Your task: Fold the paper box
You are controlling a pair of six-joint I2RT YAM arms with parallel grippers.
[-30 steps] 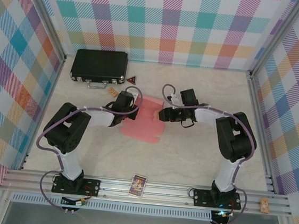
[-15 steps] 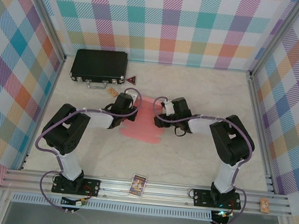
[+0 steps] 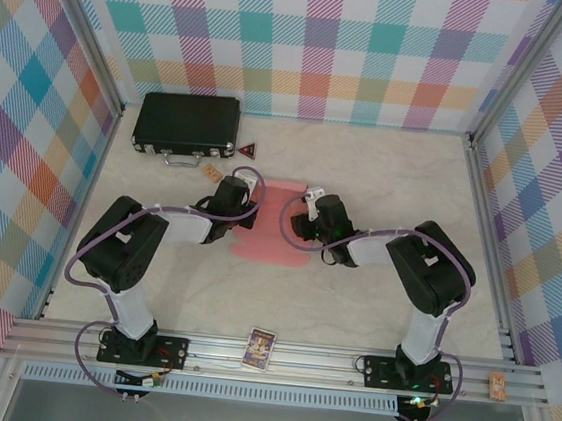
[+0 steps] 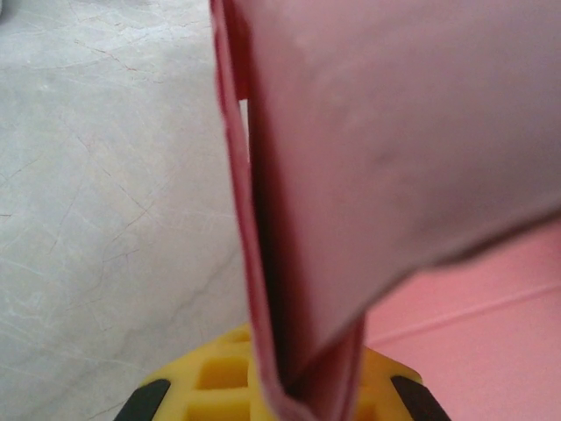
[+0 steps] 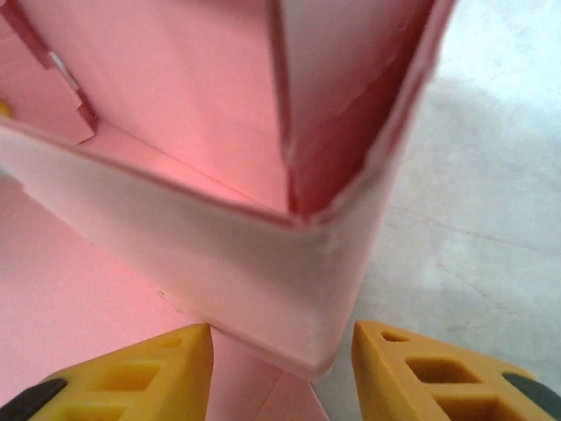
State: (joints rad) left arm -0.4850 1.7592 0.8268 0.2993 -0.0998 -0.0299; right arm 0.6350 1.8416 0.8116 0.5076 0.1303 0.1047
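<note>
The salmon-pink paper box (image 3: pixel 270 234) lies partly folded in the middle of the table, between the two grippers. My left gripper (image 3: pixel 244 210) is at its left side; in the left wrist view a folded double wall of the paper box (image 4: pixel 394 158) runs down between the yellow fingers (image 4: pixel 206 381), and the left gripper (image 4: pixel 298 390) is shut on it. My right gripper (image 3: pixel 298 220) is at the box's right side. In the right wrist view a raised corner of the paper box (image 5: pixel 219 254) stands between the spread yellow fingers (image 5: pixel 149 373) of the open right gripper (image 5: pixel 280 360).
A black hard case (image 3: pixel 187 123) lies at the back left, with a small red triangle (image 3: pixel 247 150) and a tan piece (image 3: pixel 210 171) near it. A printed card (image 3: pixel 259 348) rests on the front rail. Bare marble table (image 3: pixel 384 282) stretches to the right.
My right gripper has turned at the box's right side. The left gripper has hardly moved.
</note>
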